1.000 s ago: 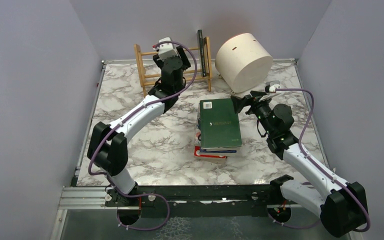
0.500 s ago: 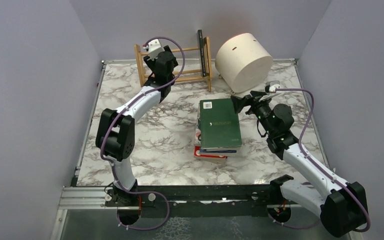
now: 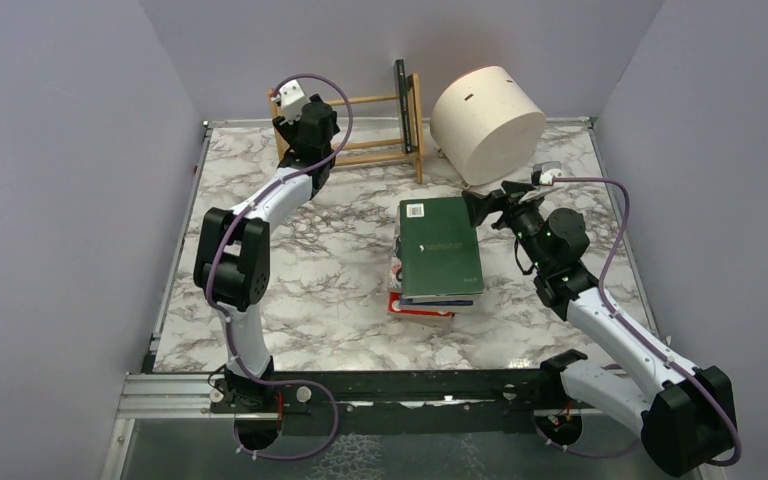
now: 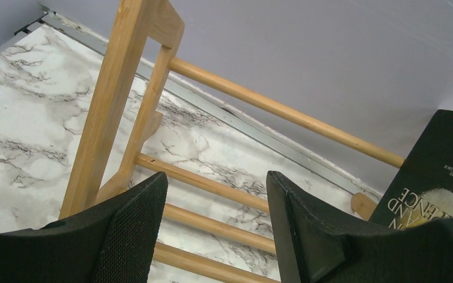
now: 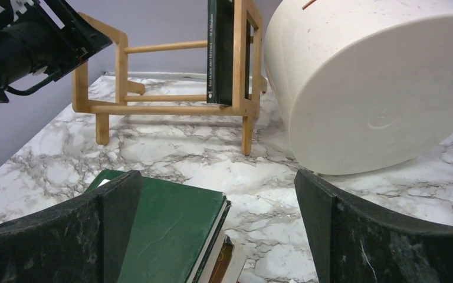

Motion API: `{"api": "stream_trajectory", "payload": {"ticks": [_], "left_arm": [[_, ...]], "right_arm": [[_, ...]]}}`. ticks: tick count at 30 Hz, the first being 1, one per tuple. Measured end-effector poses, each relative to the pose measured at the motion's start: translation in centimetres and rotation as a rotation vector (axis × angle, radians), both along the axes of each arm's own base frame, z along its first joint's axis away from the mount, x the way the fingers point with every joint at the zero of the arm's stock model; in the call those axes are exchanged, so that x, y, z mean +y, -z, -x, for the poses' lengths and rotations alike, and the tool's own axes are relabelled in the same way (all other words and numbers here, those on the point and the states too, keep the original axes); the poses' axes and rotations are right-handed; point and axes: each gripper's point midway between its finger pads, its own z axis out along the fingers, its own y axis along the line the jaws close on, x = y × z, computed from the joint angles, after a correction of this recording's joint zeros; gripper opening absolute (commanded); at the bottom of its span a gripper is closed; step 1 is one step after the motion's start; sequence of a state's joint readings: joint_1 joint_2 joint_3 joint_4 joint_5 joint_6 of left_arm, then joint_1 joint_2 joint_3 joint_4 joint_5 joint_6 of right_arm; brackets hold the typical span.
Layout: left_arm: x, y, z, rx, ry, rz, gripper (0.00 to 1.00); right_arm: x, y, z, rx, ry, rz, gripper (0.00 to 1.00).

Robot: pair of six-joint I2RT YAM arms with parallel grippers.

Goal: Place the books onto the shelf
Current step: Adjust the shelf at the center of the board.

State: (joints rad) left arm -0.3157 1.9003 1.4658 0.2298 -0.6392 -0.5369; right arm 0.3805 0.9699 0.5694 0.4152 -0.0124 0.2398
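1 bk (image 3: 399, 90) on shelf (image 3: 370, 98), 1 stack (image 3: 440, 250).

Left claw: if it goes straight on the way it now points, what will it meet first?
Probably the lower dowels of the light-wood slatted shelf, which show right ahead of the open left claw; the depth is unclear.

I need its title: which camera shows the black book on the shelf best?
Right wrist view: the black book stands upright at the right end of the shelf, spine lettering facing the camera. The top view shows only its thin edge; the left wrist view, one cover corner.
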Motion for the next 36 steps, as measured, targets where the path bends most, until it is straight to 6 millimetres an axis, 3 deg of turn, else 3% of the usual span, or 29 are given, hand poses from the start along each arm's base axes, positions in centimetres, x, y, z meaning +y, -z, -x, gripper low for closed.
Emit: {"api": "stream_trajectory", "payload": {"ticks": [8,17,36], "left_arm": [[1.1,2.8,-0.6,0.048,-0.009,-0.002,0.56],[3.3,5.9,0.0,0.111,-0.042,-0.009,0.56],[4.5,6.8,-0.7,0.111,-0.040,-0.019,0.56]], "right_arm": [[0.0,-0.1,0.0,-0.001,0.000,-0.001,1.00],[0.0,0.0,0.0,0.000,0.000,0.000,1.00],[0.0,0.0,0.0,0.001,0.000,0.000,1.00]]}}
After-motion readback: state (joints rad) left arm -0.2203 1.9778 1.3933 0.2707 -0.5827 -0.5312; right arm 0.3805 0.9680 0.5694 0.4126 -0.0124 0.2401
